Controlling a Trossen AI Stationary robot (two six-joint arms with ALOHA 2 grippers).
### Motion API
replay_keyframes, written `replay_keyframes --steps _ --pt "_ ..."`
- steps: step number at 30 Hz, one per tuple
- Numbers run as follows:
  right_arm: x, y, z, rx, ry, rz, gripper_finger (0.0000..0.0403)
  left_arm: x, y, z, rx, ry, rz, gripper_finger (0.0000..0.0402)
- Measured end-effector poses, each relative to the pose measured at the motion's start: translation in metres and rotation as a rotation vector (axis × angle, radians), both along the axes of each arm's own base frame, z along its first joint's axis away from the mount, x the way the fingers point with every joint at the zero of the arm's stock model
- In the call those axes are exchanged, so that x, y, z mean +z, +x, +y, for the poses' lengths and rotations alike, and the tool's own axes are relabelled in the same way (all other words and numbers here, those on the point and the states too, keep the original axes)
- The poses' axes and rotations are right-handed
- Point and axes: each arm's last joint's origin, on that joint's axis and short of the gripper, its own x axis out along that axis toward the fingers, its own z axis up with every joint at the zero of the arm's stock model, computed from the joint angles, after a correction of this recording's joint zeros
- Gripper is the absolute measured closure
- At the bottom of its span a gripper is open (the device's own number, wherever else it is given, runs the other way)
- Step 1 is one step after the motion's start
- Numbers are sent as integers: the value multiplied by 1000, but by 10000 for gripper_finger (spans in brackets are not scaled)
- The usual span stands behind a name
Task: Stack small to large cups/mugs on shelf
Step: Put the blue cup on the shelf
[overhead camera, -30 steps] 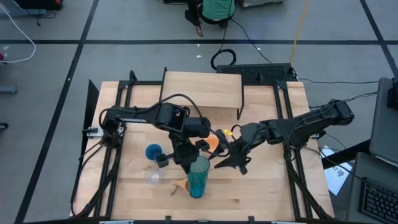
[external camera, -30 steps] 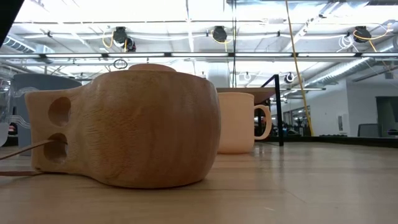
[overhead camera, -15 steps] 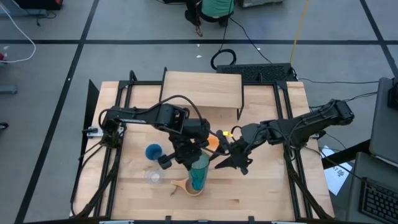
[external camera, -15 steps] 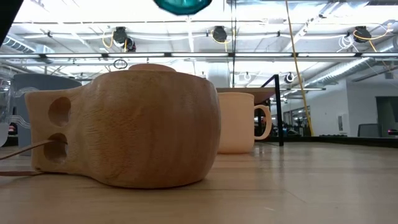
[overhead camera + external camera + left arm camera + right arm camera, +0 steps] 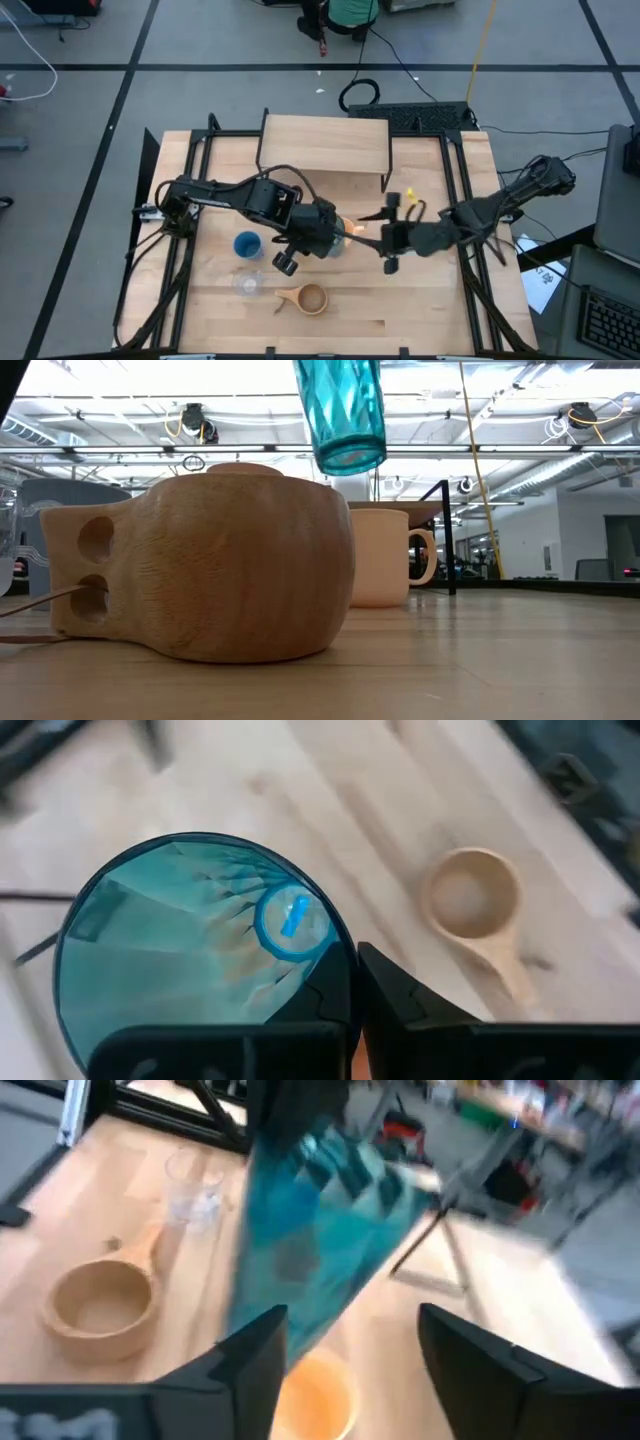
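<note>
The shelf point(image 5: 325, 143), a pale wood board on thin black legs, stands at the worktop's point(image 5: 430, 300) back edge. Mid-worktop, the left gripper's point(image 5: 355, 1010) jaws are clamped on the rim of the faceted, translucent teal tumbler point(image 5: 341, 410), which hangs above the orange mug. The right gripper point(image 5: 350, 1350), jaws apart and empty, faces the tumbler.

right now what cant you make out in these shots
- Orange mug, high view: mostly hidden under the left pincer, which grips the teal tumbler.
- Teal tumbler, low view: top cut off by the frame edge; right wrist view: blurred.
- Clear glass, high view: too faint to see contents.
</note>
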Motion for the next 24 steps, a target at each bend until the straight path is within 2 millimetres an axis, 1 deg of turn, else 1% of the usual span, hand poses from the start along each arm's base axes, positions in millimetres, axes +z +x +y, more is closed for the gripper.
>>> replay_keyframes --steps 2,4,7,11,14,17,24 --pt "-8 -10 0 -32 82 -10 155 3 1 -4 39 31 -48 396" --pt "-19 -14 2 -38 144 -60 125 4 2 -8 41 47 -84 398" --pt "-44 -18 2 -27 192 -131 78 6 3 -14 25 50 -111 396" --pt "-72 -22 -1 -13 229 -227 17 8 1 -19 16 80 -137 395" --pt "-88 -26 -3 -6 260 -288 9 9 1 -24 -10 95 -150 397" --pt "-97 -26 -6 30 317 -325 5 10 2 -27 -24 94 -175 394" --pt "-108 -13 -12 102 396 -309 3 14 5 -30 -91 112 -236 395"
